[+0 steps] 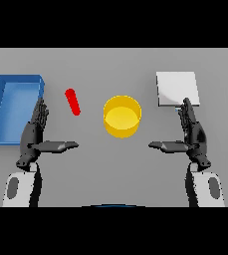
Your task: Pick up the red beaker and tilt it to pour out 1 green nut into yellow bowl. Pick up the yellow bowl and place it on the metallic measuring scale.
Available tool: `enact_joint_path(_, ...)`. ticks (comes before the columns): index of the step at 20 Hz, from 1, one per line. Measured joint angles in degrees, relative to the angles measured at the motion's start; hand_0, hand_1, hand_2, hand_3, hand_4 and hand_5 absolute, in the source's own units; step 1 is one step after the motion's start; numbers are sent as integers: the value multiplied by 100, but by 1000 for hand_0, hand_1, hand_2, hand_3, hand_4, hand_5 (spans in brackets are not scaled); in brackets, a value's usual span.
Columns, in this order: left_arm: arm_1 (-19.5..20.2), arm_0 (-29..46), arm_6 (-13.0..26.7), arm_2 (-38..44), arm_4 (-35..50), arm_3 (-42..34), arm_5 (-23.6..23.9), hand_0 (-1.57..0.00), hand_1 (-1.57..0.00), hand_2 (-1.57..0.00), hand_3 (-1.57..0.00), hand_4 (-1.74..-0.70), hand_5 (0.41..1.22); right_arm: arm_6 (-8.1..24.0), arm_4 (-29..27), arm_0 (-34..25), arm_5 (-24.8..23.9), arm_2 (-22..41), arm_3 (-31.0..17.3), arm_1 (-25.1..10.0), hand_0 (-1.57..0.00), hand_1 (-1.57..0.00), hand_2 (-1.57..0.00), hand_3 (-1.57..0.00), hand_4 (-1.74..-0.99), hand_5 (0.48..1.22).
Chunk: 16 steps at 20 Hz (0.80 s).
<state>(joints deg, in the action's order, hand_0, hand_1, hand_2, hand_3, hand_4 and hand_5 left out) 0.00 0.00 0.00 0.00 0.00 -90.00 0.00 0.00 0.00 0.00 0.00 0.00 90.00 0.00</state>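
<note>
A small red beaker (pixel 72 101) shows as a slim red shape on the grey table, left of centre. A yellow bowl (pixel 122 116) stands at the centre; I see nothing in it. The metallic measuring scale (pixel 177 88) is a pale square plate at the back right. My left hand (pixel 36 133) is open, fingers straight and thumb out, below and left of the beaker, apart from it. My right hand (pixel 192 133) is open the same way, just in front of the scale and right of the bowl. No green nut shows.
A blue open tray (pixel 1 107) lies at the far left, right beside my left hand. The grey table (pixel 113 164) stretches between the two hands.
</note>
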Motion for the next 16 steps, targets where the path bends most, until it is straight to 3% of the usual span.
enact_joint_path(6, 31, -309, 100, 124, 24, 315, 48, 1, 1, 1, 1, -1093, 623, -27, 19, 125, 1, 54, 82, 40, 1, 1, 1, 1, -1128, 660)
enact_joint_path(7, 87, -119, -192, -97, -283, 123, 66, 1, 1, 1, 1, -1094, 620, -596, 624, 330, -121, 336, 316, -130, 1, 1, 1, 1, -1128, 663)
enact_joint_path(8, 114, 73, -299, -261, -492, -66, 86, 1, 1, 1, 1, -1094, 618, -822, 1069, 504, -191, 588, 460, -202, 1, 1, 1, 1, -1127, 664)
enact_joint_path(9, 169, 229, -329, -340, -636, -277, 137, 1, 1, 1, 1, -1093, 615, -821, 1349, 582, -256, 746, 582, -227, 1, 1, 1, 1, -1126, 666)
enact_joint_path(11, 181, 296, -22, -487, -803, -469, 161, 1, 1, 1, 1, -1098, 616, -672, 1513, 581, -300, 796, 597, -269, 1, 1, 1, 1, -1118, 663)
enact_joint_path(13, 248, 265, 162, -507, -866, -532, 160, 1, 1, 1, 1, -1094, 613, -743, 1664, 688, -390, 885, 671, -215, 1, 1, 1, 1, -1120, 660)
enact_joint_path(14, 189, 260, 226, -558, -924, -465, 187, 1, 1, 1, 1, -1090, 612, -834, 1591, 752, -360, 867, 736, -218, 1, 1, 1, 1, -1121, 658)
enact_joint_path(16, 219, 100, 262, -531, -987, -293, 217, 1, 1, 1, 1, -1095, 617, -724, 1526, 789, -331, 862, 811, -195, 1, 1, 1, 1, -1127, 652)
